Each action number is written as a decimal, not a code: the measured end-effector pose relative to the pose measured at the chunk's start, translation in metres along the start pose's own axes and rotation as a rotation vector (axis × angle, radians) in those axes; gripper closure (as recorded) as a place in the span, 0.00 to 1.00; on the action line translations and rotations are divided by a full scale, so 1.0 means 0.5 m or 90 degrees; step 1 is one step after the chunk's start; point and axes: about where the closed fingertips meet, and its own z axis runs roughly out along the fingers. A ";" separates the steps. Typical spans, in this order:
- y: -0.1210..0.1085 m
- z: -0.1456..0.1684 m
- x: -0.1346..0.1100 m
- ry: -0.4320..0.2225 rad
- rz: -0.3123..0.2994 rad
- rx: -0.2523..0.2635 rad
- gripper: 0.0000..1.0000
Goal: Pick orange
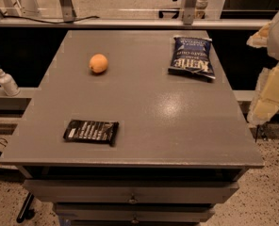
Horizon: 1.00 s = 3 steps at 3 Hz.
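The orange (98, 63) is a small round fruit resting on the grey table top (149, 107), in its far left part. My gripper (270, 74) shows as pale cream-coloured parts at the right edge of the view, beyond the table's right side and raised above it. It is far from the orange, with nothing seen in it.
A blue chip bag (191, 58) lies at the far right of the table. A black snack packet (91, 131) lies near the front left. A white pump bottle (6, 81) stands on a ledge to the left. Drawers sit below the table's front edge.
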 end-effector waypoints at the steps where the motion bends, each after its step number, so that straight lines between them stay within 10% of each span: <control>1: 0.000 0.000 0.000 0.000 0.000 0.000 0.00; 3: -0.035 0.046 -0.046 -0.089 -0.012 -0.011 0.00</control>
